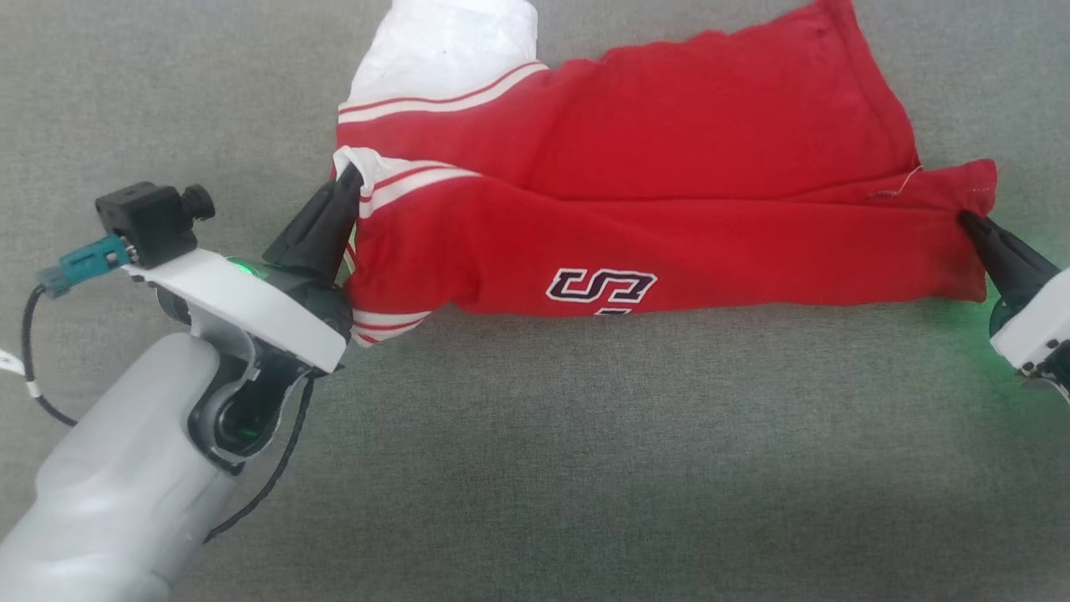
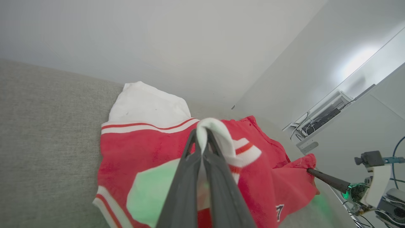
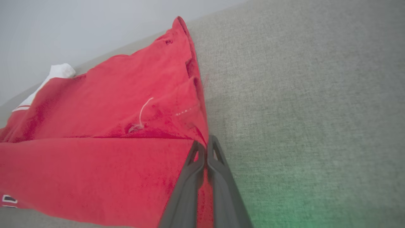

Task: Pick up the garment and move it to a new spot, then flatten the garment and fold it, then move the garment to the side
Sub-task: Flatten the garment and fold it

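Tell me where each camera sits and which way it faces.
Head view: on the head, looking down at the garment on the grey cloth surface; shows the left tool, its pale forearm and the right tool.
Left wrist view: on the left wrist, looking along its fingers, shut on white sleeve trim, toward a pale wall.
Right wrist view: on the right wrist, looking along its fingers, shut on the red hem.
Head and left wrist views share the right tool at the garment's corner.

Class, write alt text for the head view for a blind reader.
A red shirt with white sleeves lies folded lengthwise on grey cloth, the left gripper shut on its striped sleeve edge, the right gripper shut on its hem corner.
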You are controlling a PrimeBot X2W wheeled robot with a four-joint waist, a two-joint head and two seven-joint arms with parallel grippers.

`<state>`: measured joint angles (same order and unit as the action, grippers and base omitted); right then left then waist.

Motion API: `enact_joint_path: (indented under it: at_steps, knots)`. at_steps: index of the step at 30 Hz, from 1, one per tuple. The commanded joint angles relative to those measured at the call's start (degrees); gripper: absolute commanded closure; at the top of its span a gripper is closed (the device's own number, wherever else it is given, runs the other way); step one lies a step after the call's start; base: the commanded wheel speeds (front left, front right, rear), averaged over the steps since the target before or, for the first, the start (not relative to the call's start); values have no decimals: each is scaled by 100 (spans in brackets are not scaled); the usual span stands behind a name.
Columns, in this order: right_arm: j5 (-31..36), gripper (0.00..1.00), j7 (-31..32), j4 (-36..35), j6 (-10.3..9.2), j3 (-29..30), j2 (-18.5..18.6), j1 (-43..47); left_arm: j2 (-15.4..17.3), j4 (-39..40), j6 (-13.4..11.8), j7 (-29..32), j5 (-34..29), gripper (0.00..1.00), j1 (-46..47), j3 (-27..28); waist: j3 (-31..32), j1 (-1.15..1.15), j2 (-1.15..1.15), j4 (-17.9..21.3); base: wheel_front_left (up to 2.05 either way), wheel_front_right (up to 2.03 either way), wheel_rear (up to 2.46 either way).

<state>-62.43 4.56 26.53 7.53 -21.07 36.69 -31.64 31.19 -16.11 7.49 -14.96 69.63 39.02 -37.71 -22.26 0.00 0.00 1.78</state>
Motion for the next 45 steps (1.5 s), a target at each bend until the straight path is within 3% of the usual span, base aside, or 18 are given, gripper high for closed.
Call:
enact_joint_path:
  at_steps: [1,11,12,15,16,17,18,19,25,31,35,40,45]
  knots:
    - [64,100,18,112,-10,-49,-23,-98,-36,-119,-5,-26,-147,100,79,10,-89,0,0,-13,0,0,0]
    - [206,100,-144,454,-10,-316,-77,-480,-68,-885,-5,-28,-533,100,374,-543,-354,0,0,-68,0,0,0]
    - [201,100,-156,464,-10,-357,-79,-498,-64,-933,-5,-28,-575,96,408,-583,-363,0,0,-69,0,0,0]
    - [205,100,-189,495,-10,-466,-67,-526,-55,-1083,-5,-28,-668,56,468,-721,-348,0,0,-74,0,0,0]
    - [220,100,-218,499,-10,-508,-58,-533,-40,-1122,-5,-28,-698,11,490,-774,-328,0,0,-75,0,0,0]
    - [246,84,-283,501,-10,-543,-48,-537,-37,-1153,-5,-28,-682,0,502,-812,-301,0,0,-75,0,0,0]
    - [257,7,-407,529,-10,-585,-56,-515,9,-1192,-5,-28,-621,0,508,-947,-203,0,0,-70,0,0,0]
    - [242,0,-479,545,-10,-588,-61,-502,53,-1199,-5,-28,-593,0,537,-996,-153,0,0,-69,0,0,0]
    - [202,0,-765,457,-10,-717,-34,-274,509,-1154,-5,158,-568,0,715,-1590,275,0,0,-88,0,0,0]
    - [91,0,-995,317,-10,-650,-21,-51,1013,-989,-5,741,-494,0,1036,-1876,614,0,0,-80,0,0,0]
    - [64,0,-1049,251,-10,-631,-55,46,1232,-729,-58,1368,-436,0,1233,-1994,725,0,0,-61,0,0,0]
    - [73,0,-1076,203,-10,-646,-97,104,1398,-157,-241,2767,-40,0,1177,-2321,750,0,0,6,0,0,0]
    - [79,0,-1075,86,-10,-648,-85,123,1557,322,-661,3610,359,0,1110,-2416,626,0,0,132,0,0,0]
